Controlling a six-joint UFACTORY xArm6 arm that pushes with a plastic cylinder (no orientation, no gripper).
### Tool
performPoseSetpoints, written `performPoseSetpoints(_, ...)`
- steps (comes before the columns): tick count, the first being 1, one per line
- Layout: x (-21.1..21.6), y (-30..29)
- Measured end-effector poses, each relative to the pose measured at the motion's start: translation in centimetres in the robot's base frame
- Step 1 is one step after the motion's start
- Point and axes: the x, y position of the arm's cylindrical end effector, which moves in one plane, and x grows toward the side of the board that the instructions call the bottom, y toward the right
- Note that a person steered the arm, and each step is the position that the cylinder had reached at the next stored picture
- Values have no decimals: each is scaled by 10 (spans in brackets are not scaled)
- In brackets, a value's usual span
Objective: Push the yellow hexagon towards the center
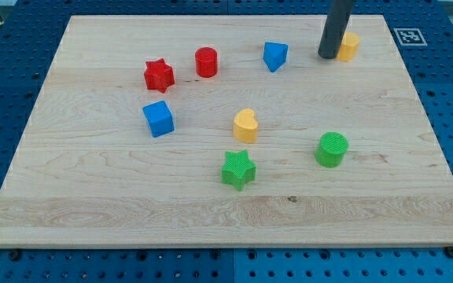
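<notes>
The yellow hexagon (350, 45) sits near the board's top right, partly hidden by my rod. My tip (328, 56) rests on the board just at the hexagon's left side, touching or nearly touching it. The dark rod rises from there out of the view's top.
On the wooden board (93, 196) lie a blue block (275, 56) left of my tip, a red cylinder (206, 61), a red star (159, 75), a blue cube (159, 118), a yellow heart (245, 126), a green star (238, 170) and a green cylinder (332, 149).
</notes>
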Motion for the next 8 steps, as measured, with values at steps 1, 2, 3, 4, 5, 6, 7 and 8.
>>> performPoseSetpoints(1,0,-1)
performPoseSetpoints(2,0,-54)
performPoseSetpoints(3,0,-65)
performPoseSetpoints(4,0,-63)
performPoseSetpoints(5,-51,-53)
performPoseSetpoints(6,-66,-48)
performPoseSetpoints(7,-70,-48)
performPoseSetpoints(8,-73,-3)
